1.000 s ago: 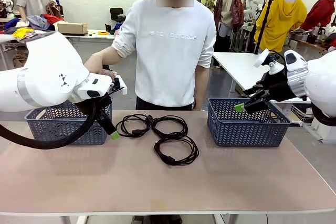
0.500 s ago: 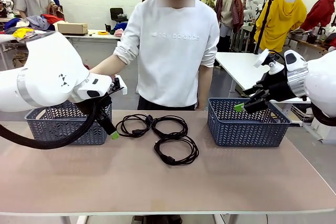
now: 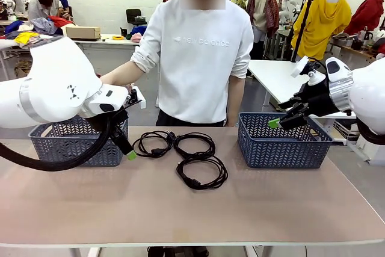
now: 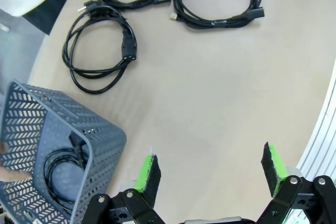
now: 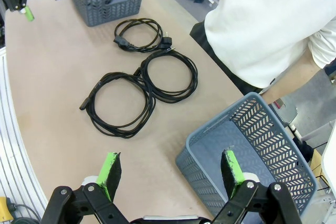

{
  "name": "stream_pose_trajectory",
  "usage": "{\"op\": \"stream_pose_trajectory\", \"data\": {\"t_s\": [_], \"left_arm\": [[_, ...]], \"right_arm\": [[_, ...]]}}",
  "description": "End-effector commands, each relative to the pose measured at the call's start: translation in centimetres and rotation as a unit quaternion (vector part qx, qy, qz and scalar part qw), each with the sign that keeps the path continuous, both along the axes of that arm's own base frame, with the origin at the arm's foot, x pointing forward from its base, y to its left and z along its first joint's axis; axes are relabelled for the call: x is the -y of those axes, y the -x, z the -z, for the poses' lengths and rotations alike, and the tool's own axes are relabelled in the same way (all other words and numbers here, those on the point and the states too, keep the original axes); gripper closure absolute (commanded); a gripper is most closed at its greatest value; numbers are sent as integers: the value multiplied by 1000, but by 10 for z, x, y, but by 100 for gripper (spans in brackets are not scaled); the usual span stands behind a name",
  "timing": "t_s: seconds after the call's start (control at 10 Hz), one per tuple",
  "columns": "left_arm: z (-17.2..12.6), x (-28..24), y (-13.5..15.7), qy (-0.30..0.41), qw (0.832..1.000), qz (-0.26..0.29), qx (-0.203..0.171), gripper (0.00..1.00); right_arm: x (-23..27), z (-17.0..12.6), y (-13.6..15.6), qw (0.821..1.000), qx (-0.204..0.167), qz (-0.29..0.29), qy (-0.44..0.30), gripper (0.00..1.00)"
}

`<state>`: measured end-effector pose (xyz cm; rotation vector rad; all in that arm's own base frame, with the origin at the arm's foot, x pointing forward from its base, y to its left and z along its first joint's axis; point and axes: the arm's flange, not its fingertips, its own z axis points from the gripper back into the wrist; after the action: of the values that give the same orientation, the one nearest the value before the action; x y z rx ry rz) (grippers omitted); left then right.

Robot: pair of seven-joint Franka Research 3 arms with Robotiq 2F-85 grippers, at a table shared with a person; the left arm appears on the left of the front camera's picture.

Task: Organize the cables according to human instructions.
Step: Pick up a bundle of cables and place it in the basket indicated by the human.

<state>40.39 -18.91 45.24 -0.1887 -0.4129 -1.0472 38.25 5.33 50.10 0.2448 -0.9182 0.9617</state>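
Fingers (image 4: 148, 174) on both arms gape empty, while one cable (image 4: 63, 154) sits, seemingly coiled, half hidden behind basket (image 4: 107, 156) mesh

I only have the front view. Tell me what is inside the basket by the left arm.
Observer: One coiled cable lies in the left basket, seen from the left wrist.
Operator: Report the left gripper's jaws.
Observer: The left gripper is open, with only bare table between its pads.
Operator: Now the right one.
Observer: The right gripper is open too, hanging over a corner of the right basket.
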Motion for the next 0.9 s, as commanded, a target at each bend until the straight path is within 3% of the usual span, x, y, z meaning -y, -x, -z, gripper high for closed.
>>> {"op": "stream_pose_trajectory", "data": {"t_s": [0.0, 0.3, 0.8], "left_arm": [[-1, -1, -2, -1, 1000, -2, 0, 0], [-3, 6, -9, -12, 1000, -14, -5, 0], [-12, 69, -86, -104, 993, -40, -32, 0]], "right_arm": [[0, 1, -1, 1000, 3, -2, -1, 0], [0, 1, -1, 1000, 3, -2, -1, 0], [0, 1, -1, 1000, 3, -2, -1, 0]]}}
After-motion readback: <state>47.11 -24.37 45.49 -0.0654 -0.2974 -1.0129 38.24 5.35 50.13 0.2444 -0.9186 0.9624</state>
